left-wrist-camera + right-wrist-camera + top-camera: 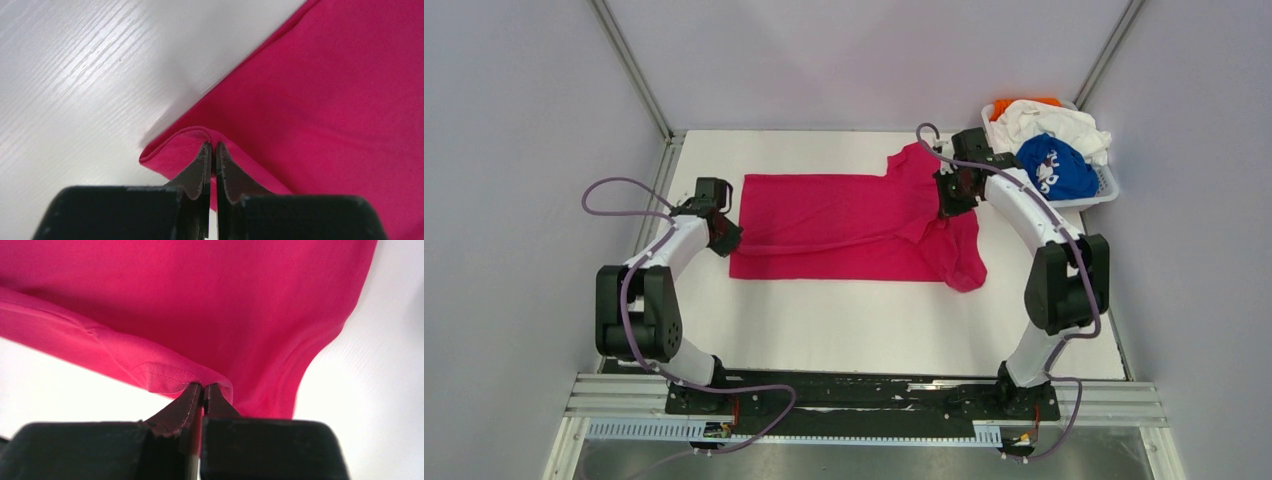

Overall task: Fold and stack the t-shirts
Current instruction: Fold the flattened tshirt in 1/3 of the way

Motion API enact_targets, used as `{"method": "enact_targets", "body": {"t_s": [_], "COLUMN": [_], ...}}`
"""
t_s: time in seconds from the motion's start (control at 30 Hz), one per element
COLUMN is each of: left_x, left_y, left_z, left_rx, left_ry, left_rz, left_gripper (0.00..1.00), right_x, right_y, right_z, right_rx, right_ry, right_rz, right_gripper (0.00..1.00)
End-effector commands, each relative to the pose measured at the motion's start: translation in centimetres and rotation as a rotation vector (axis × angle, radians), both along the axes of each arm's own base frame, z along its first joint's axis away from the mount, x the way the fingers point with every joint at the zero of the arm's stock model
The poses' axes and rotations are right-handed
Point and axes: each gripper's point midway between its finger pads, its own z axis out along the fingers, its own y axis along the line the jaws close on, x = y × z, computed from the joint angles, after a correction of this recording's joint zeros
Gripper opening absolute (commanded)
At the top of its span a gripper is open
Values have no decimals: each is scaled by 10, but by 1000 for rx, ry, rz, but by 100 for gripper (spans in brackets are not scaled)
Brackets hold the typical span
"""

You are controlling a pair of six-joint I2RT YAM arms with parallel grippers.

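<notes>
Pink shirt [844,225] is spread out mid-counter [824,330], right end rumpled. My left gripper [212,149] has its jaws clenched on the hem at the shirt's left edge. My right gripper [202,388] has its jaws clenched on a hemmed fold at the rumpled end. Blue shirt [1056,168], white shirt [1054,125] and orange shirt [1004,105] are piled in the basket [1108,188], far right corner.

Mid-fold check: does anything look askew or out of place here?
The magenta shirt lies flat on the left, but its right end is rumpled and doubled over itself where the right gripper pinches it, with a flap sticking out on the far side. Nothing looks torn or spilled.
</notes>
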Motion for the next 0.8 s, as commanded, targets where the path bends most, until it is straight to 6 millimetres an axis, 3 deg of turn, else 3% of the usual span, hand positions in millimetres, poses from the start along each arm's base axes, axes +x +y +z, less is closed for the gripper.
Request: {"method": "enact_targets", "body": {"t_s": [0.0,0.03,0.07,0.1,0.13,0.17,0.2,0.27,0.33,0.47,0.6,0.77], "left_x": [40,42,49,54,56,60,61,64,63,48,31,14], "left_y": [8,7,6,5,4,2,2,1,0,-2,-23,-55], "left_z": [7,0,3,1,1,4,6,17,36,59,67,46], "left_rx": [33,32,31,24,21,13,14,16,25,35,-29,-126], "left_ry": [-68,-49,-59,-58,-59,-68,-74,-95,-126,-152,-171,-159], "left_rz": [-1,-6,-15,-21,-29,-36,-43,-61,-84,-140,-268,-408], "left_gripper": [14,19,34,42,65,76,94,99,100,100,100,100], "right_x": [62,73,84,94,103,111,119,125,117,65,0,-50], "right_y": [-15,-18,-20,-22,-22,-25,-28,-29,-30,-31,-30,-34], "right_z": [6,5,2,1,0,0,4,14,25,30,6,-31], "right_rx": [-157,-188,-214,-229,-235,-252,-261,-238,-197,-73,23,62], "right_ry": [-155,-165,-169,-177,-179,-190,-209,-251,-283,-257,-165,-50], "right_rz": [189,198,193,178,161,127,76,-8,-79,-236,-298,-340], "right_gripper": [0,1,10,25,34,37,40,50,65,91,95,81]}}
